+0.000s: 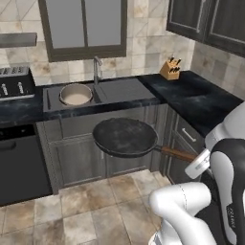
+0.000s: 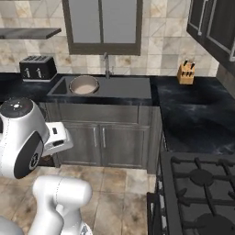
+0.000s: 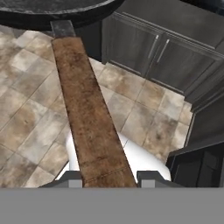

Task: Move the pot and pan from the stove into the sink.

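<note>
The pot [image 1: 75, 94] sits in the sink [image 1: 119, 90]; that half is done. Your gripper [image 3: 109, 178], jaws clamped on its handle, carries the pan [image 1: 125, 138] above the floor; deliver it next.

Kitchen: sink [image 2: 133, 88], stove [image 2: 202, 193], toaster [image 2: 37, 67], knife block [image 2: 185, 73], cabinets [image 2: 110, 142].

My arm rises from the lower right of the left base view, white links folded at a dark elbow, the forearm reaching up and left toward mid-frame. My tool [image 1: 194, 160] sits at center right there, its white wrist block angled leftward. In the hand view my tool [image 3: 109, 177] shows two grey fingertips [image 3: 72, 177] at the bottom edge, clamped on either side of the pan handle [image 3: 87, 109] between them.
</note>
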Tool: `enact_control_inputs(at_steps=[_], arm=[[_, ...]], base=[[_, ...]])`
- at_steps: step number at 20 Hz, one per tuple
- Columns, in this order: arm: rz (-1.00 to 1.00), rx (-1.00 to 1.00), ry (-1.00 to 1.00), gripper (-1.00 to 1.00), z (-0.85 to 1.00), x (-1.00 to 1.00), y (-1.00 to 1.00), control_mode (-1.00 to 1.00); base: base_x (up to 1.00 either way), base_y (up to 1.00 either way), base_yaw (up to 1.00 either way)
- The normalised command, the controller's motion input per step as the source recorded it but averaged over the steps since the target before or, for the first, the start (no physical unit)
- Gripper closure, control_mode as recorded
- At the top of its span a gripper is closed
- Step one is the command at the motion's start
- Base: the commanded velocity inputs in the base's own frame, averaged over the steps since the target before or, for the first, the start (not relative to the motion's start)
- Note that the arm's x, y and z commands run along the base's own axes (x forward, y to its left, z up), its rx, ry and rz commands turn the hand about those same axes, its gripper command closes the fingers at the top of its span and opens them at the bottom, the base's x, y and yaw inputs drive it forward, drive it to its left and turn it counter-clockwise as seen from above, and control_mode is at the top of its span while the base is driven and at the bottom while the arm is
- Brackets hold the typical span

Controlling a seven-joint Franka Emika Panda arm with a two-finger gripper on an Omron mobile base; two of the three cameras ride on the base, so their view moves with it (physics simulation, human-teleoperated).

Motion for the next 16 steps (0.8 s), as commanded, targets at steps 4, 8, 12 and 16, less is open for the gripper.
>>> enact_control_inputs(at_steps=[4, 8, 12, 16], arm=[[0.00, 0.00, 0.00, 1.00, 0.00, 0.00, 0.00, 1.00], [0.00, 0.00, 0.00, 1.00, 0.00, 0.00, 0.00, 1.00], [0.00, 0.00, 0.00, 1.00, 0.00, 0.00, 0.00, 1.00], [0.00, 0.00, 0.00, 1.00, 0.00, 0.00, 0.00, 1.00]], base=[[0.32, 0.00, 0.00], [0.74, 0.04, 0.00], [0.80, 0.03, 0.00], [0.83, 0.04, 0.00]])
